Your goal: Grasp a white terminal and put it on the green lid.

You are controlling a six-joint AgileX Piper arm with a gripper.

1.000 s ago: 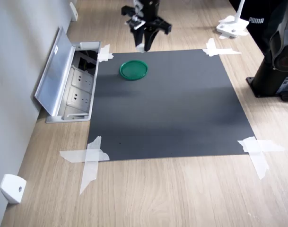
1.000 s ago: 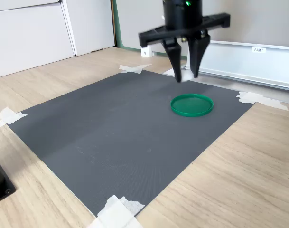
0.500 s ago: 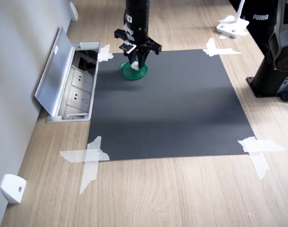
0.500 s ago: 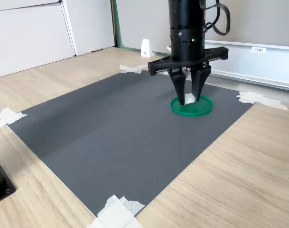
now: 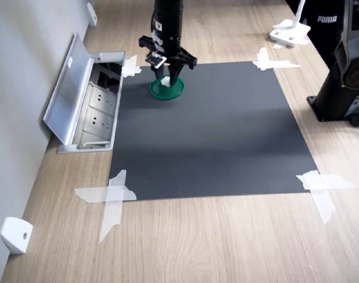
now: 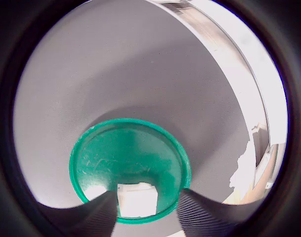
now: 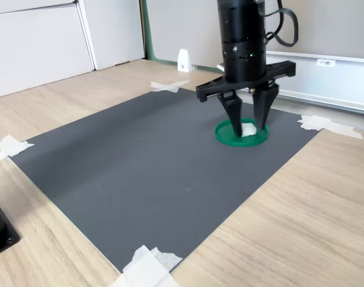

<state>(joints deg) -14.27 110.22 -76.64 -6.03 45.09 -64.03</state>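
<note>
In the first exterior view, a small white wedge [image 5: 15, 234] sits nearest the camera at the first exterior view's lower left, by the wall. Beyond it, crossed strips of white tape [image 5: 110, 196] pin the near corner of a dark grey mat [image 5: 214, 135] to the wooden table [image 5: 214, 242], and more tape holds the other corners. Along the first exterior view's left edge of the mat, an open socket box [image 5: 88, 109] with a raised metal flap is set into the table.

Toward the far side of the mat lies the green lid [image 5: 167, 90], flat with its rim up. The white terminal [image 7: 248, 129] rests inside the lid [image 7: 241, 134], in the second exterior view toward its right half. In the wrist view the terminal [image 6: 136, 198] sits on the lid's floor [image 6: 128, 160] close to the rim, between the two dark fingertips.

The black arm stands upright over the lid, and its gripper [image 7: 248, 121] is spread wide: in the second exterior view the fingers [image 7: 234, 116] stand on either side of the terminal, the left one right against it, with a gap showing only between block and right finger. The tips reach down to about the lid's rim

At the far right of the first exterior view stands a black base [image 5: 341, 88] on the table
</note>
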